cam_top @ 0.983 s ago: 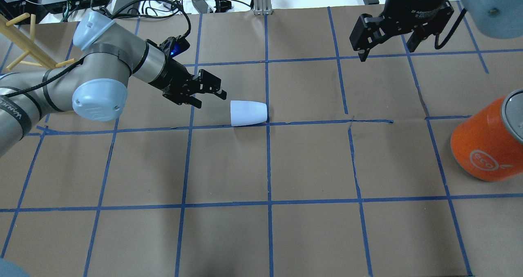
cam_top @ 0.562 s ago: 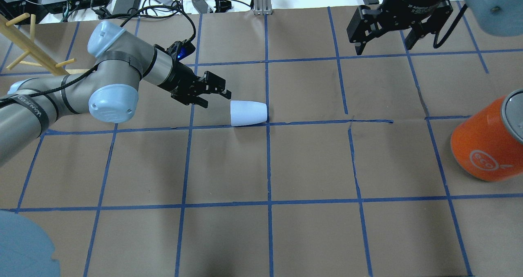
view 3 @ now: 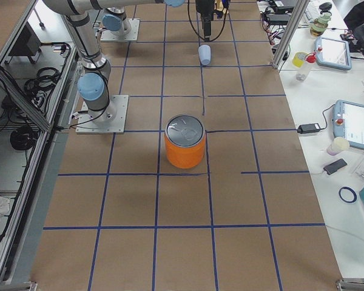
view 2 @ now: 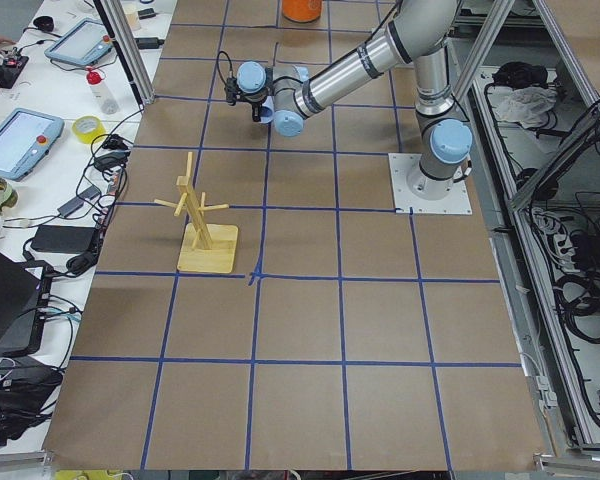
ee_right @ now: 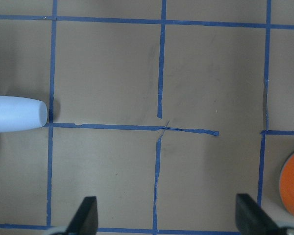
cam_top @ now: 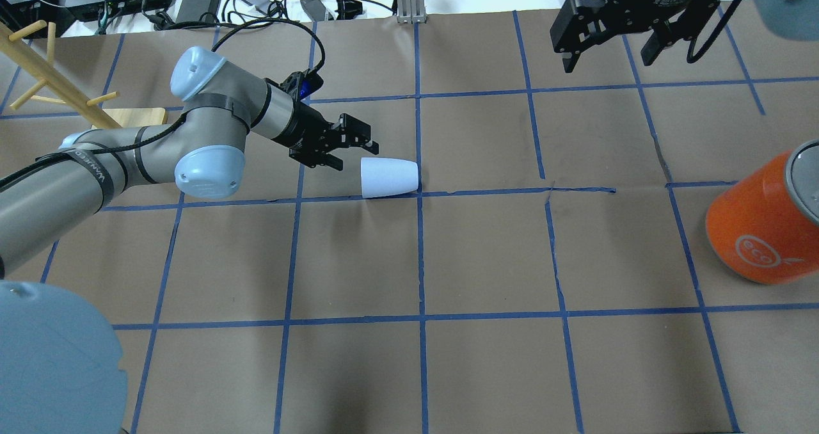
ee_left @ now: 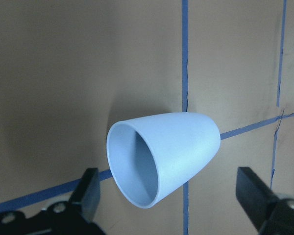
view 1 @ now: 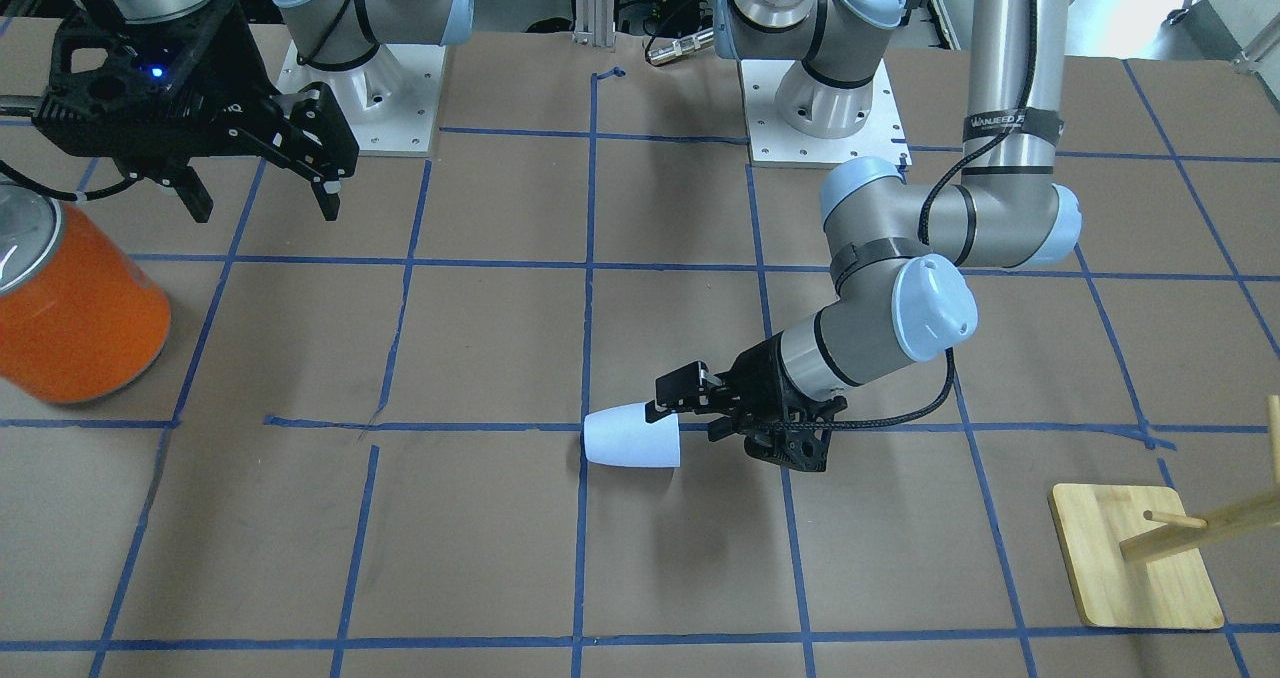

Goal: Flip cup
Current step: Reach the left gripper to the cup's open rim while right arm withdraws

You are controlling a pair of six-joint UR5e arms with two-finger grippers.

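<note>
As I read the overhead view like a clock face, a table [cam_top: 486, 370] covered in brown paper and marked into squares by blue tape fills the scene. My left arm [cam_top: 211, 120], grey with pale blue joint caps, enters at 9 o'clock and reaches toward the centre. An orange can [cam_top: 755, 229] with a silver top stands at 3 o'clock, well apart from everything else. A wooden peg rack [cam_top: 57, 82] on a square base stands at 10 o'clock, behind the left arm.

The right gripper [cam_top: 611, 63] hangs above the table at 1 o'clock. Its wrist camera shows both fingers spread wide with only bare paper between them.

The left gripper [cam_top: 355, 155] sits low, just off centre toward 10 o'clock, aimed toward 3 o'clock. Its jaws are spread wide and grip nothing. From the left wrist camera one black finger [ee_left: 88, 193] shows on each side of the frame, each apart from the cup wall.

The cup [cam_top: 389, 177], small and pale blue-white, lies on its side just beside those fingertips. Its open mouth faces 9 o'clock, into the gripper, and its narrower rounded base points to 3 o'clock, at a crossing of tape lines. I cannot tell whether a fingertip touches the rim.
</note>
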